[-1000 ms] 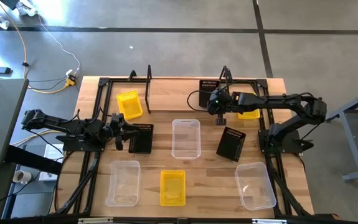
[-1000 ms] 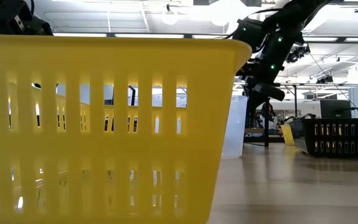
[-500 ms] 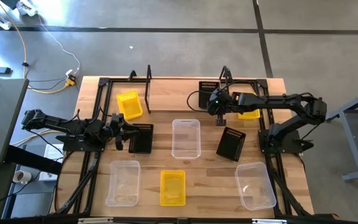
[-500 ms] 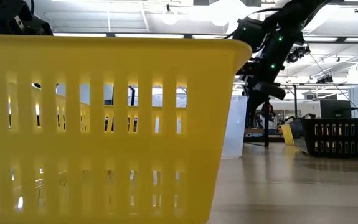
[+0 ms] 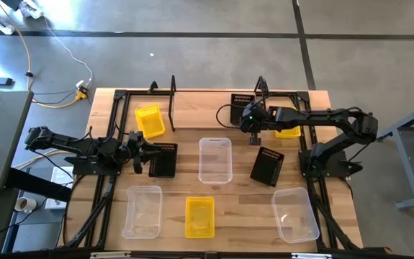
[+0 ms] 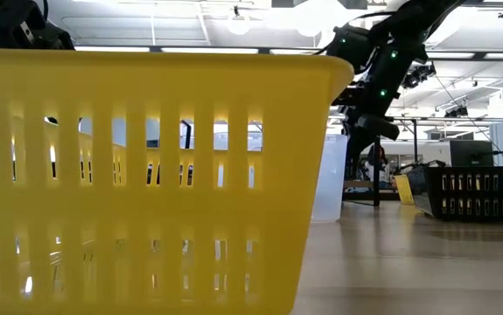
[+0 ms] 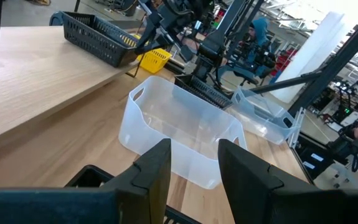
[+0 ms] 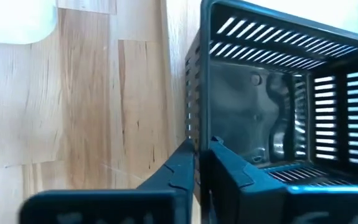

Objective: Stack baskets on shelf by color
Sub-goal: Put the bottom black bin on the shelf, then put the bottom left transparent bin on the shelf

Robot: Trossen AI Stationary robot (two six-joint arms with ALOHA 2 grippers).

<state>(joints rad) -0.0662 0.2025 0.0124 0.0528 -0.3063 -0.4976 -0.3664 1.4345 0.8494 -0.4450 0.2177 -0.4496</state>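
1. High view, my overhead: the wooden table (image 5: 192, 115) carries nine baskets, and the shelf (image 5: 207, 108) runs along the far edge between its black rod frames.
2. Yellow baskets: one (image 5: 149, 121) sits at the shelf's left end; one (image 5: 199, 216) lies near the front edge at centre; the third (image 5: 288, 132) shows only as a sliver beneath the right arm.
3. Black perforated baskets: one (image 5: 242, 101) stands on the shelf's right part; one (image 5: 267, 166) lies tilted right of centre; one (image 5: 163, 160) lies left of centre, just beside my left gripper.
4. Clear baskets: one (image 5: 215, 160) at table centre; one (image 5: 142, 211) front left; one (image 5: 295, 214) front right.
5. Right gripper (image 5: 253, 128): it hangs at the near edge of the shelved black basket. In the right wrist view its fingers (image 8: 180, 167) are pinched on that basket's wall (image 8: 194, 93), one outside, one inside.
6. Left gripper (image 5: 143, 152): well above the table's left side, pointing at the black basket beside it. In the left wrist view its fingers (image 7: 155, 168) stand spread apart, holding nothing, with the central clear basket (image 7: 179, 134) ahead of them.
7. Low view: the front yellow basket (image 6: 146, 175) fills most of my screen; the right arm (image 6: 378, 70) reaches down behind it, and a black basket (image 6: 478, 191) shows at far right.
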